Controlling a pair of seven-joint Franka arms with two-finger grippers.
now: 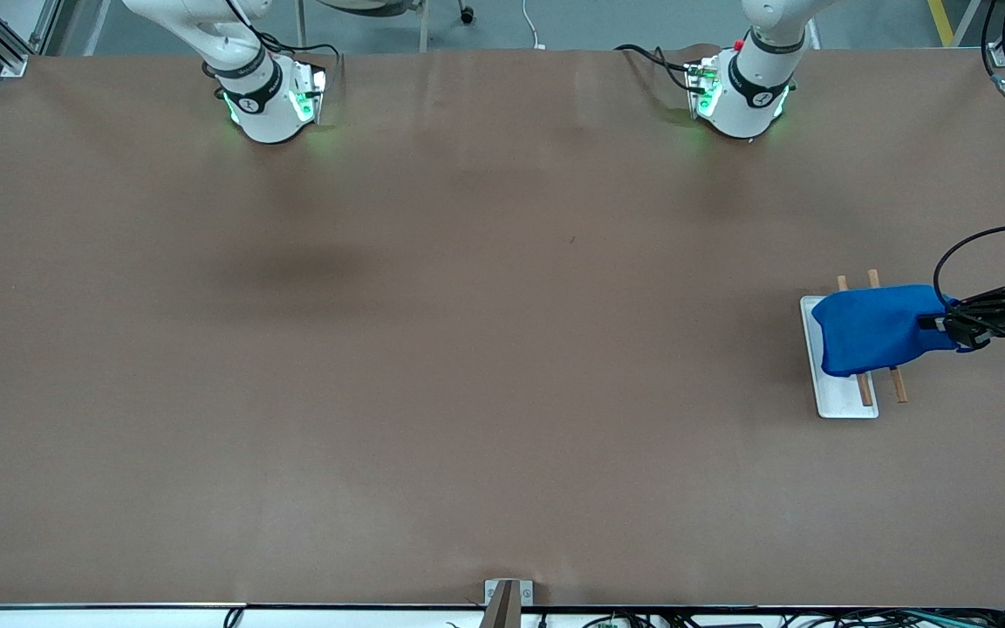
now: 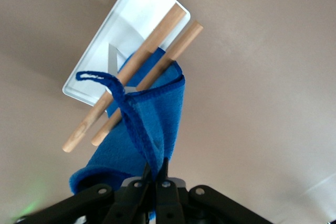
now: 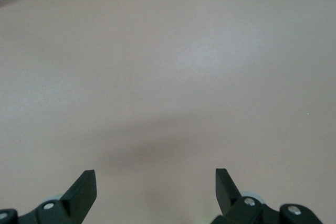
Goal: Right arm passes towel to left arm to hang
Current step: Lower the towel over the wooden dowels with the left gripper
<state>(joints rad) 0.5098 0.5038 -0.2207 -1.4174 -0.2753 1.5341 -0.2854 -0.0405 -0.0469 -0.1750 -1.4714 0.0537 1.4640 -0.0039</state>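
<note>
Rack (image 1: 836, 397) half hidden under towel (image 1: 873, 330) clamped by left pincer (image 1: 947, 324); right pincer (image 3: 156, 190) apart.

Rack (image 1: 836, 392): on the table (image 1: 468, 366) at the left arm's end, under the left gripper (image 1: 947, 324).
Two rails (image 2: 131, 72): side by side above the rack's base.
Towel (image 1: 873, 330): draped over both rails, one edge pinched between the left gripper's fingers.
Right gripper (image 3: 156, 190): over bare table, fingers spread apart, well away from the rack.
</note>
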